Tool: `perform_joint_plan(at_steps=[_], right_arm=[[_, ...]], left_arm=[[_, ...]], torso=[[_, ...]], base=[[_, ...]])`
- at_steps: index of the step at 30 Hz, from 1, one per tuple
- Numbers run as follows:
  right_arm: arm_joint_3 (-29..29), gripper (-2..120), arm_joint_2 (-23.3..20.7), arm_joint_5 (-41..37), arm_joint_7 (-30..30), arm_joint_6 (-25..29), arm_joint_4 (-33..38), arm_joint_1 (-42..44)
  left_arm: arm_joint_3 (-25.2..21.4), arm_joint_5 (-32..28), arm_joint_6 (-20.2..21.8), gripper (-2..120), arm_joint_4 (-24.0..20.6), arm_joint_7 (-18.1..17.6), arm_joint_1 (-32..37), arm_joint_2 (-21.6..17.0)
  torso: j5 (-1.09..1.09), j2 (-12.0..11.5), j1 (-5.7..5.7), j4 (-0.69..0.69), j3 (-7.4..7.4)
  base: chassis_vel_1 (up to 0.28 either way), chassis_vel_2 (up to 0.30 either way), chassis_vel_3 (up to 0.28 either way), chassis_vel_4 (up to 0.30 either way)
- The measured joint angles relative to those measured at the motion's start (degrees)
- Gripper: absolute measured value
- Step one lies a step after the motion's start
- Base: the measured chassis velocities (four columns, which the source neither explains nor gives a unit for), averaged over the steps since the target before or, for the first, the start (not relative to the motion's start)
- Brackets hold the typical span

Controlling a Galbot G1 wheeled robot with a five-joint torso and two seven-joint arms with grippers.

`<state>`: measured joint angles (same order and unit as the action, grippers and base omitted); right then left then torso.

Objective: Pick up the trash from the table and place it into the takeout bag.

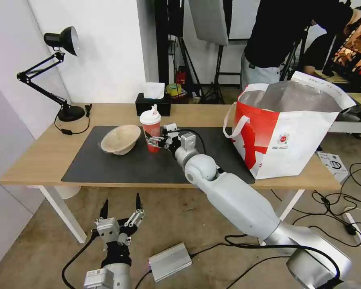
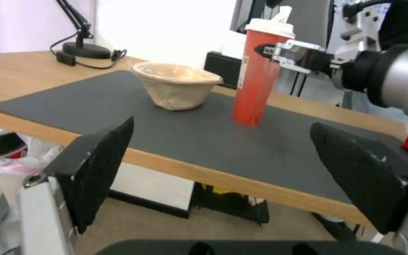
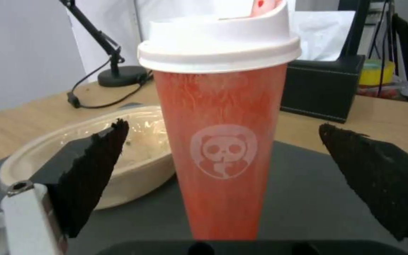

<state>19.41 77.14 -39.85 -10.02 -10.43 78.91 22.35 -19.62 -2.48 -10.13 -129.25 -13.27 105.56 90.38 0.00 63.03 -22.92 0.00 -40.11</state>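
Two pieces of trash stand on the dark grey mat (image 1: 156,160) of the light-wood counter (image 1: 40,156): a red cup with a white lid (image 1: 150,127) and a beige pulp bowl (image 1: 121,139). Taking the cup as the landmark, the bowl sits just beside it on the robot's left, upright, with a crumpled clear film lining it. The cup stands upright, a panda logo facing the right wrist camera.

The right gripper (image 1: 150,140) is level with the cup's middle, its arm reaching in from the robot's right. Its jaws stand wide open, one black pad (image 3: 95,173) on each side of the cup with clear gaps showing, so it holds nothing. In the left wrist view the same gripper (image 2: 279,56) sits against the upper part of the cup (image 2: 260,71), with the bowl (image 2: 175,85) beside it.

The left gripper (image 1: 121,208) hangs in front of the counter's near edge, well apart from the cup, jaws spread open and empty.

Behind the cup, at the counter's far edge, is a black tissue box (image 1: 152,103). Farther to the cup's left stands a black desk lamp (image 1: 60,72). Well to the cup's right, the takeout bag (image 1: 293,136) stands on the counter, white with a red panel, its mouth open to show the silver foil lining.
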Motion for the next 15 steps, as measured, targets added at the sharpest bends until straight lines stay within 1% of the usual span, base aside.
perform_joint_plan(at_steps=[2,15], right_arm=[[-0.23,100,1.25,0.45,0.41,0.15,-1.95,-0.47],[-0.51,100,5.62,1.54,1.73,1.43,-9.07,-2.76]], left_arm=[[-0.12,-0.06,0.00,100,-0.09,0.00,0.13,-0.15],[-0.28,-0.20,0.00,100,-0.30,-0.01,0.18,-0.23]], torso=[[0.00,0.00,0.00,0.00,0.00],[0.00,0.00,0.00,0.00,0.00]], base=[[0.000,0.000,0.000,0.000],[0.000,0.000,0.000,0.000]])
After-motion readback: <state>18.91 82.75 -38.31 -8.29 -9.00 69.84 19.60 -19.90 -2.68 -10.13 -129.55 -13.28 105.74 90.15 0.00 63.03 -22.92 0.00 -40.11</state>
